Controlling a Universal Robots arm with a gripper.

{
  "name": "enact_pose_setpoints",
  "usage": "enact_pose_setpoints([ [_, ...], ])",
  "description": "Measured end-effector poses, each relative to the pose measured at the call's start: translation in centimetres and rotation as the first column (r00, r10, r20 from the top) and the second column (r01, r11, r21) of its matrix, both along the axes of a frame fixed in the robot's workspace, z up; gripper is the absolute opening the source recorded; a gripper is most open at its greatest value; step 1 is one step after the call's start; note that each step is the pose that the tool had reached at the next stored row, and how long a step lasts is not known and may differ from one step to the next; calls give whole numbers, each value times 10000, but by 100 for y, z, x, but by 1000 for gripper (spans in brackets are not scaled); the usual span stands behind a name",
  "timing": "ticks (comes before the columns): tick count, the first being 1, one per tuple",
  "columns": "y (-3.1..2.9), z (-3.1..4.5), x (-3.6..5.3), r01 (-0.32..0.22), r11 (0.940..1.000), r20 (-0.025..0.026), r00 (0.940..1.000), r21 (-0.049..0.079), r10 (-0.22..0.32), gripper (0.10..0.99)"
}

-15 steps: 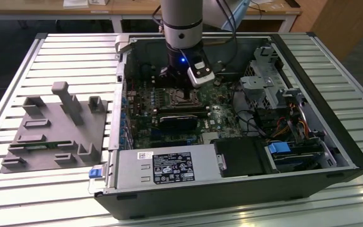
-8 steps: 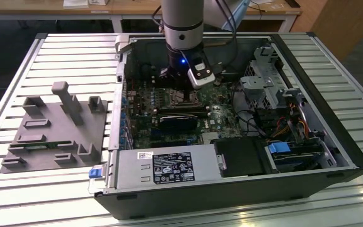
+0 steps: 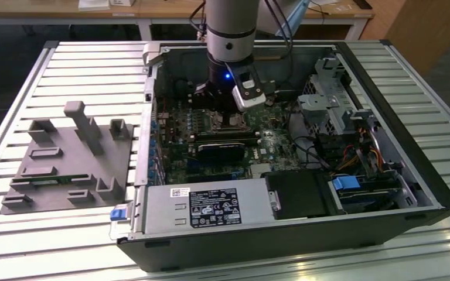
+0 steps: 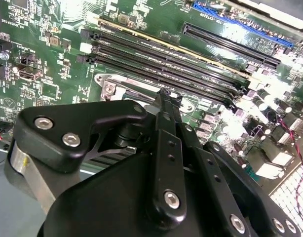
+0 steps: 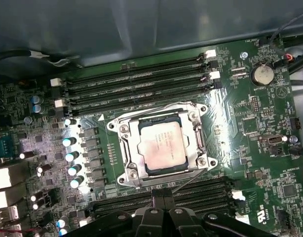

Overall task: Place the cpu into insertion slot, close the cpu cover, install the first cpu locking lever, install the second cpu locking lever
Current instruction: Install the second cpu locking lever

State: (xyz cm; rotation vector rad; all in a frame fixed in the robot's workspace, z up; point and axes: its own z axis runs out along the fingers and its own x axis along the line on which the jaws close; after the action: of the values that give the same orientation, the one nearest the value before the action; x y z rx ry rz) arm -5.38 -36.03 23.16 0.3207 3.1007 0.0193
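Jaws of the gripper stand pressed together with nothing between them, their dark tips meeting in one narrow point in both wrist views. That point sits just beside the near edge of the insertion slot, over the rim of the metal frame and the first of the long black memory slots on that side.

Clear of the jaws, the cpu lies flat in the insertion slot, its silvery-grey top facing up and showing through the square window of the cpu cover. The cover lies down flat around the chip, framing it on all sides. A thin wire locking lever slants out from the frame's near edge toward the jaws; whether it is latched I cannot tell.

Around the slot spreads the green circuit board, with a second bank of memory slots beyond the socket, a row of small capacitors along one side and a round coin battery near a corner.

In the exterior view the arm reaches down into the open computer case, the gripper low over the board's middle. A grey fixture tray lies on the slatted table, on the exterior view's left of the case.
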Motion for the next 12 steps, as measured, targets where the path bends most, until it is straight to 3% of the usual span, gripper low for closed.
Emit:
enact_pose_setpoints([
  [3,-19,-4,1,-3,10000,-1,10000,38,3,106],
  [9,-119,-35,-1,-2,9984,0,10000,561,2,106],
  [12,-151,-61,-7,-12,9973,1,10000,730,12,106],
])
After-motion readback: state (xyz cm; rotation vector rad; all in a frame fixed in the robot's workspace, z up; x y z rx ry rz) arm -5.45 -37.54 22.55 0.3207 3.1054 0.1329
